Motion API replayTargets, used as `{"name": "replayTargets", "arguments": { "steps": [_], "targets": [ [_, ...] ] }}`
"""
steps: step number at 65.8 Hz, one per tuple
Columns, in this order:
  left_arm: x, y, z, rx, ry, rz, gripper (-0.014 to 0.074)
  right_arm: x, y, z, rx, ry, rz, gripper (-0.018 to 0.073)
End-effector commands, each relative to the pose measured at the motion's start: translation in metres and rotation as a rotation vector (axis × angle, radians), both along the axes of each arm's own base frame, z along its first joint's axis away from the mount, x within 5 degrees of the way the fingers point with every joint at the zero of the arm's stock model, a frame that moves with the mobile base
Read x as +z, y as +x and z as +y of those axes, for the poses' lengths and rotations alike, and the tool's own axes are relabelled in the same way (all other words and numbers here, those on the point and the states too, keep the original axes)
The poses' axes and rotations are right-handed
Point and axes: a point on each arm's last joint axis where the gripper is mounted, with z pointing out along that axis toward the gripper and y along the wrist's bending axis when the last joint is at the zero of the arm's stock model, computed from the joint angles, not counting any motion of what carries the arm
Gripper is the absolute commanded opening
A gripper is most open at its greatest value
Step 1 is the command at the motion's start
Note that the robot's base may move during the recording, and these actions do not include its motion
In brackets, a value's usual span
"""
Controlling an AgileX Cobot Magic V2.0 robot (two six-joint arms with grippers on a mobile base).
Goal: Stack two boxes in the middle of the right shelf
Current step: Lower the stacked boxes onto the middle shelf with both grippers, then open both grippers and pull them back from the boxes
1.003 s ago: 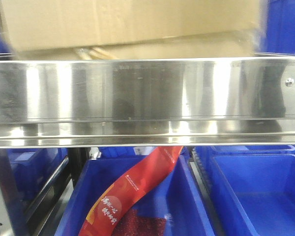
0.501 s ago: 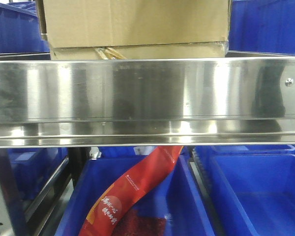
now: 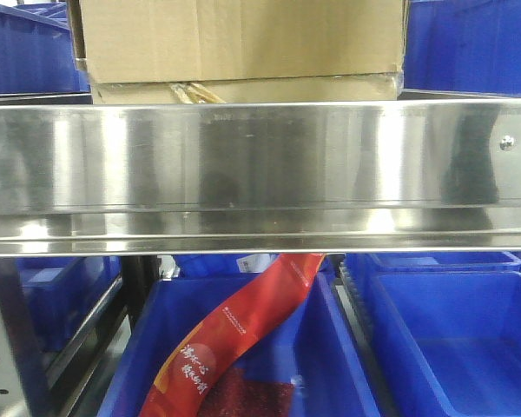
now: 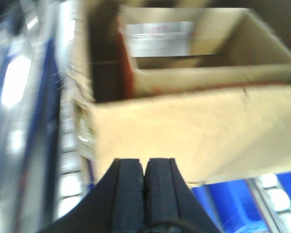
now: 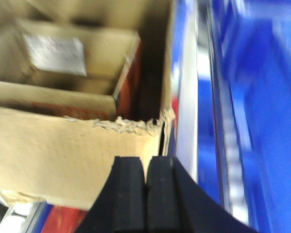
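A red packet (image 3: 234, 334) printed with pale Chinese characters too small to read leaned out of the blue bin (image 3: 326, 347) under the shelf (image 3: 260, 174). Inside the upper box (image 4: 194, 131), ahead of the left jaws (image 4: 144, 177), a silvery label (image 4: 157, 38) carried faint reddish print that was too blurred to read; the right wrist view showed a similar pale label (image 5: 56, 54) up and to the left of the right jaws (image 5: 145, 177). Both pairs of jaws had their black pads pressed together with nothing between them. In the front view the upper box (image 3: 239, 39) sat squarely on a lower box (image 3: 269, 89), whose front strip showed just above the shelf's mirror-like rail. The open-topped box lay directly ahead of each pair of jaws, its near wall close to the pads; whether they touched it could not be told. Beyond the right jaws, the box's near corner (image 5: 136, 126) was torn and frayed. To the right of the right jaws ran a pale strip and a blue bin wall (image 5: 262, 97), leaving a narrow gap beside the box. Left of the left jaws, a blurred metal rail (image 4: 65, 121) stood just beside the box's edge.
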Motion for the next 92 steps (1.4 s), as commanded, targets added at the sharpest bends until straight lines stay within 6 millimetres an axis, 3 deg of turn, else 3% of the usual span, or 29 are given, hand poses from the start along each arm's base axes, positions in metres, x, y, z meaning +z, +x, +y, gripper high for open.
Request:
{"name": "replayTargets", "arguments": {
  "steps": [1, 17, 27, 35, 50, 63, 77, 92],
  "targets": [
    [-0.008, -0.012, 0.001, -0.045, -0.038, -0.079, -0.0097, -0.003, -0.012, -0.003, 0.042, 0.001, -0.104, -0.0166],
    [-0.044, -0.052, 0.017, -0.12, -0.114, -0.233, -0.0097, -0.057, -0.048, -0.008, 0.161, 0.04, -0.236, -0.0166],
    [-0.066, -0.078, 0.045, -0.054, -0.186, -0.284, -0.0097, -0.092, -0.07, -0.025, 0.086, 0.141, -0.165, -0.0166],
    [-0.082, -0.105, 0.069, 0.013, -0.19, -0.332, -0.0097, -0.107, -0.085, -0.044, 0.027, 0.194, -0.21, -0.0166],
    [-0.102, -0.162, 0.09, 0.044, -0.205, -0.429, -0.0097, -0.115, -0.132, -0.067, -0.022, 0.21, -0.299, -0.0166],
    [-0.101, -0.198, 0.101, 0.055, -0.227, -0.51, -0.0097, -0.105, -0.166, -0.075, -0.023, 0.233, -0.402, -0.0162],
    [-0.093, -0.22, 0.107, 0.049, -0.259, -0.62, -0.0097, -0.098, -0.182, -0.079, -0.017, 0.25, -0.47, -0.0162],
    [-0.092, -0.226, 0.108, 0.047, -0.266, -0.644, -0.0097, -0.097, -0.182, -0.079, -0.017, 0.25, -0.473, -0.0162]
  ]
}}
